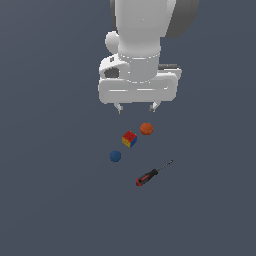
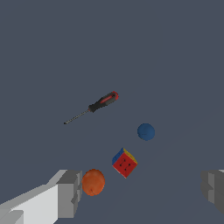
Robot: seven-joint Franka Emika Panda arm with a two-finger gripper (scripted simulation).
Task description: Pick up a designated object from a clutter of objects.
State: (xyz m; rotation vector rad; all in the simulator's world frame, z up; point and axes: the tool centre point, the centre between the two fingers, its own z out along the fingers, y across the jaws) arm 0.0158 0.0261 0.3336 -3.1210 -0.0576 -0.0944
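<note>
Blue ball [image 1: 115,156] [image 2: 146,131]: round, so no long axis and no facing to note. It sits on the grey bench [image 1: 50,200], apart from everything. Nearest is the red-yellow-blue cube [image 1: 129,139] [image 2: 124,162], resting between it and the orange ball [image 1: 146,129] [image 2: 93,182]. Screwdriver [image 1: 153,173] [image 2: 92,107] lies off to the exterior view's right, red-and-black handle nearer the camera. My hand [image 1: 136,108] hangs above the cube and orange ball, fingers [image 2: 70,192] spread wide, holding nothing.
</note>
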